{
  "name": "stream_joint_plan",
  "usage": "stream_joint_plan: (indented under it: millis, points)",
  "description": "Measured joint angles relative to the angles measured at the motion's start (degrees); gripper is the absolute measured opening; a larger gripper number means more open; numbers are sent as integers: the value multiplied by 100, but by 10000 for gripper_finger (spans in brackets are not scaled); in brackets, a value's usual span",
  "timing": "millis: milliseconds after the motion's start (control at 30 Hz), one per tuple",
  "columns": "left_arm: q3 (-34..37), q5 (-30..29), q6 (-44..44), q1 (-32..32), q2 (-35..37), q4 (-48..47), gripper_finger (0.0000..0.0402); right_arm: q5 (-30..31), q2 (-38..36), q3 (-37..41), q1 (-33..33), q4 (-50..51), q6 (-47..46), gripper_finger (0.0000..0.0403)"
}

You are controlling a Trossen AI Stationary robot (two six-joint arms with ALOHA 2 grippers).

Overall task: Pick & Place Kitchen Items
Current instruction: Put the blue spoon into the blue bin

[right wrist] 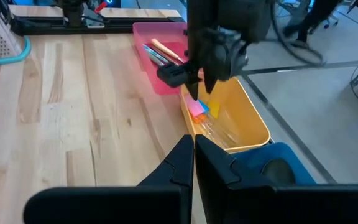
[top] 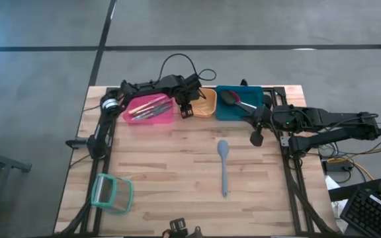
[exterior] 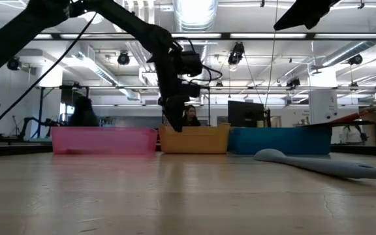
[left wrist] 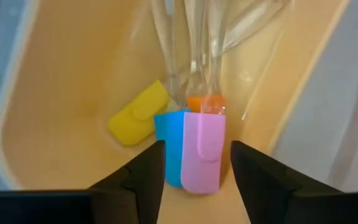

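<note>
Small spatulas with clear handles lie in the orange bin (top: 205,104): a pink head (left wrist: 202,152), a blue one (left wrist: 168,146) and a yellow one (left wrist: 138,115) rest on the bin's floor. My left gripper (left wrist: 196,177) points down into that bin's near-left end, open, its fingers on either side of the pink and blue heads. A grey spoon (top: 223,165) lies flat on the table's middle. My right gripper (top: 256,137) hangs shut and empty near the teal bin (top: 240,104).
A pink bin (top: 149,110) with several slim utensils stands left of the orange bin. The teal bin holds a black spoon (top: 233,99). A teal-rimmed clear container (top: 111,193) sits at the near left. Bare wood lies around the grey spoon.
</note>
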State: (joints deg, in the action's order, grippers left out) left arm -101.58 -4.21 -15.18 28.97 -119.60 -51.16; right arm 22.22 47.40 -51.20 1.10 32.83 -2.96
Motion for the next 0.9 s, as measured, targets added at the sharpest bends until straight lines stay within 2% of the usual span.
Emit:
stream_joint_plan:
  millis: [233,367,467,667,767,900]
  points:
    - [-92,-18,109,-70,565,-201,186,-4,14,0,0,-5,-99,8]
    - [2,-20,656,-192,1094,-206,187,-20,46,53,2,-4,-464,8]
    - [321,-31,975,-422,1586,-142,183,17,82,149,72,-17,-687,8]
    - [1833,-24,1080,-1232,2786,1378,170,923,549,366,501,-20,-1107,8]
    - [2790,-88,1058,-1636,3451,2353,166,945,918,366,786,-96,-1622,8]
    - [4157,-585,967,-2147,4345,3966,163,944,1482,238,1344,-150,-2146,8]
